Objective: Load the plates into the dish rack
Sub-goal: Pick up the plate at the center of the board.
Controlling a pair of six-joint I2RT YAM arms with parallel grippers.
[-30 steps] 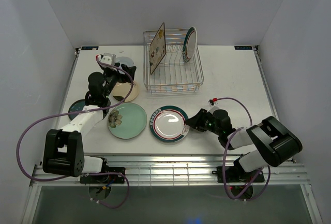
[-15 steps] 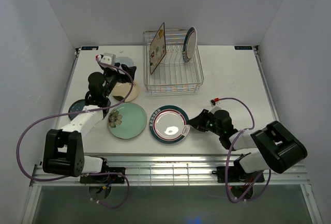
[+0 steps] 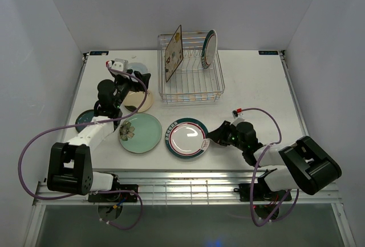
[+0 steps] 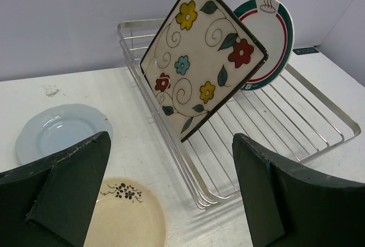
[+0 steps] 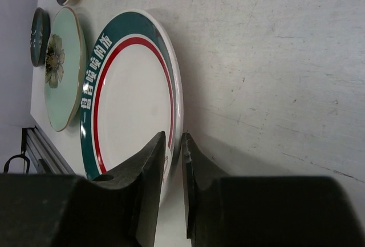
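The dish rack (image 3: 191,96) stands at the back with the square floral plate (image 3: 173,53) and one teal-red rimmed white plate (image 3: 210,48) upright in it. The other teal-red rimmed plate (image 3: 186,137) lies at the front. My right gripper (image 3: 210,137) is closing on its right rim (image 5: 174,156), one finger above the rim and one under it. My left gripper (image 3: 140,84) is open and empty above the cream plate (image 3: 138,101), left of the rack. The rack (image 4: 319,127) and floral plate (image 4: 199,53) show between its fingers.
The pale green plate (image 3: 140,133) lies left of the plate at the right gripper. The dark teal plate (image 3: 85,119) is near the left edge. The blue-grey plate (image 3: 136,67) lies behind the left gripper. White walls enclose the table on three sides.
My right arm's elbow has shifted right and toward the near edge, with the gripper staying at the plate's right rim. The left arm has not moved.
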